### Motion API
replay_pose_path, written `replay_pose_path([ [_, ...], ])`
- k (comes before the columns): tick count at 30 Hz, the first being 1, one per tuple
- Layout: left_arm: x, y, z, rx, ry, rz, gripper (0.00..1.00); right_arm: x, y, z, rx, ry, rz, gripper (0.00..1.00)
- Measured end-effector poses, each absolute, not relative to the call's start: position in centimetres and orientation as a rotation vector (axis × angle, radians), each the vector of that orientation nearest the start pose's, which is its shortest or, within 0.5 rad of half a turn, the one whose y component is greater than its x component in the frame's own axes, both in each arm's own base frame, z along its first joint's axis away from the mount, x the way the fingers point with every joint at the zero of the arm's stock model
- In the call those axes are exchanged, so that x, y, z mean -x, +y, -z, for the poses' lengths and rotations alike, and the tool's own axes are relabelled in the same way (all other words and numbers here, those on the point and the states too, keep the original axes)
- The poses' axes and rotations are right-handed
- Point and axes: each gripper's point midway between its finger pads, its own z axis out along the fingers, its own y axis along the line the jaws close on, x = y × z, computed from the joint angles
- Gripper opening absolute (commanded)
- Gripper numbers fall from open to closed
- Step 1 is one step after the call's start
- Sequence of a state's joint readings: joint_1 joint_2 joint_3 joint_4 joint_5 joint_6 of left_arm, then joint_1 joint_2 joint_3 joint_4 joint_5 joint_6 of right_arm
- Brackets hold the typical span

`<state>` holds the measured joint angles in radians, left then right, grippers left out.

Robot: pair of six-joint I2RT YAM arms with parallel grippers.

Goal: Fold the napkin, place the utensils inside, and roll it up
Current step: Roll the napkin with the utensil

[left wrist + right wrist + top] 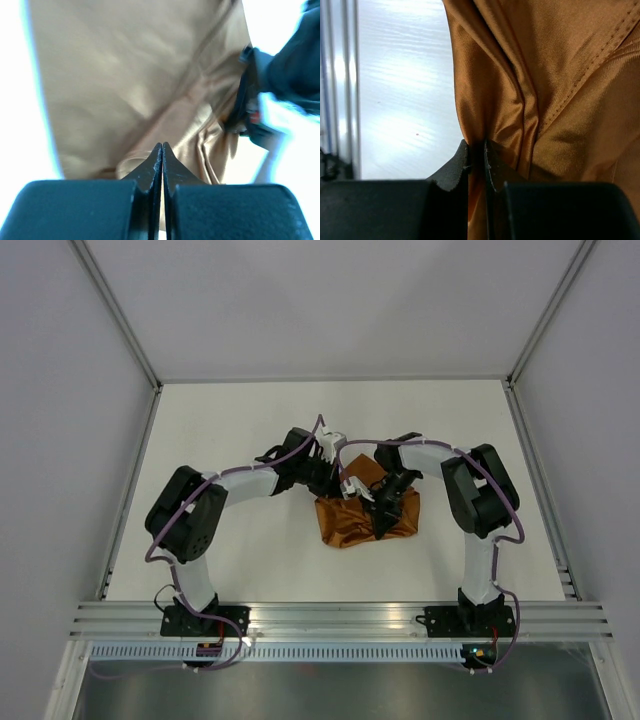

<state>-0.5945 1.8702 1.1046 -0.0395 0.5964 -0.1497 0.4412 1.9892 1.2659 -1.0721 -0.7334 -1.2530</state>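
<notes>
Top external shows both arms bent inward, right jaws pinching the napkin [350, 525]

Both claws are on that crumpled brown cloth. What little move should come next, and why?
Probably the right gripper should lift its pinched fold and draw it outward to spread the napkin. The cloth lies bunched and creased, not flat enough to fold neatly. The left gripper is shut at the cloth; it grips nothing.
</notes>
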Motion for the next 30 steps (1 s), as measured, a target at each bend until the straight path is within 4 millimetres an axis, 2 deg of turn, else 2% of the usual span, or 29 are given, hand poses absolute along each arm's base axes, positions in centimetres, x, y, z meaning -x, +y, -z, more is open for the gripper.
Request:
replay_pose_path([
  [3, -31.2, -32.4, -7.4, -0.753, 2.229, 0.987, 0.02, -21.4, 19.7, -1.6, 2.039, 2.032, -1.250, 0.01],
  [9, -30.6, -30.1, -9.9, -0.667, 2.078, 0.877, 0.05, -21.4, 19.6, -1.4, 1.994, 2.135, -1.448, 0.01],
  [13, -29.0, -29.8, -11.2, -0.708, 1.944, 0.825, 0.20, -21.4, 19.7, -1.3, 1.930, 2.202, -1.543, 0.01],
  [16, -26.9, -30.7, -11.9, -0.807, 1.823, 0.780, 0.25, -21.4, 19.7, -1.3, 1.901, 2.245, -1.582, 0.01],
  [20, -23.8, -33.4, -12.8, -0.984, 1.646, 0.706, 0.28, -21.3, 19.8, -1.3, 1.868, 2.288, -1.622, 0.01],
  [23, -22.2, -35.1, -13.2, -1.084, 1.539, 0.648, 0.29, -21.2, 19.9, -1.3, 1.853, 2.309, -1.635, 0.01],
  [26, -21.2, -36.7, -12.3, -1.178, 1.481, 0.583, 0.30, -21.2, 19.9, -1.3, 1.849, 2.316, -1.636, 0.01],
  [30, -20.6, -38.4, -10.0, -1.302, 1.449, 0.508, 0.30, -21.2, 19.9, -1.3, 1.846, 2.321, -1.636, 0.01],
])
